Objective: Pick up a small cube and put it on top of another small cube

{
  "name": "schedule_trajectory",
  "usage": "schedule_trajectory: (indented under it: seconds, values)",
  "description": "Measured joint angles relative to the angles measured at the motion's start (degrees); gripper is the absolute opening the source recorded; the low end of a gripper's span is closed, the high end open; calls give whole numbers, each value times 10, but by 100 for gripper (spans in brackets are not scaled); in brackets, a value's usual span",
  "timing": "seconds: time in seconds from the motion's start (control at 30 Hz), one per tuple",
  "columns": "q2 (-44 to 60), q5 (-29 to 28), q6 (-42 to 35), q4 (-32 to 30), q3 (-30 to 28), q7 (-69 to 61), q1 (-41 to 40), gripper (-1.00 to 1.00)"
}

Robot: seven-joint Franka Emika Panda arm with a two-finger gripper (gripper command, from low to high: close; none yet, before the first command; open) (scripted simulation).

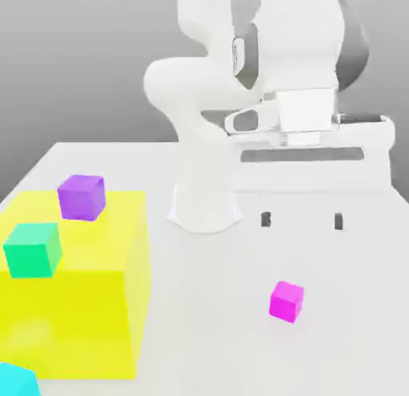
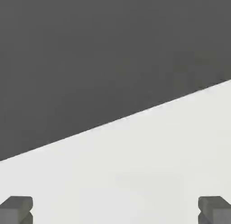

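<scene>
Jaws (image 1: 302, 220) wide open, empty, above counter (image 1: 212, 338). Relative to yellow block (image 1: 68, 318): magenta cube (image 1: 286, 301) on counter, toward ext. view's right; purple cube (image 1: 81, 197) & green cube (image 1: 33, 250) on top.

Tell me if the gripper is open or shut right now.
Open: in the exterior view, the two dark fingertips of the gripper stand wide apart, with nothing between them.

The exterior view looks from opposite the arm's base (image 1: 204, 207), facing it over the worktop (image 1: 212, 306); the hand view sits close above the pincer's fingertips (image 2: 16, 209), facing past them. Both share worktop and pincer.
</scene>
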Motion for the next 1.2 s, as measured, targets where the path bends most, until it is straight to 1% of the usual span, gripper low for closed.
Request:
schedule_trajectory:
  seconds: [0.1,0.17,0.27,0.33,0.37,0.4,0.57,0.6,0.67,0.7,0.77,0.87,0.97,1.03,1.2]
  values:
    - [68,-34,47,-45,32,99,0,0]
    - [113,-85,79,-61,23,165,10,0]
    - [177,-170,126,-54,-47,236,60,0]
    - [218,-213,158,-45,-101,269,104,0]
    - [239,-225,175,-41,-128,279,128,0]
    - [256,-231,189,-37,-149,284,149,-100]
    - [256,-232,191,-37,-149,285,149,-100]
    - [265,-235,198,-35,-160,288,159,-100]
    - [246,-224,182,-40,-141,279,142,-100]
    - [229,-209,169,-44,-124,267,129,-100]
    - [190,-160,139,-53,-93,231,110,-100]
    - [127,-86,91,-66,-70,177,108,-100]
    - [98,-63,24,-27,-91,122,74,-100]
    - [87,-61,-25,12,-115,86,53,-100]
    - [64,-60,-150,113,-168,-3,-35,-100]
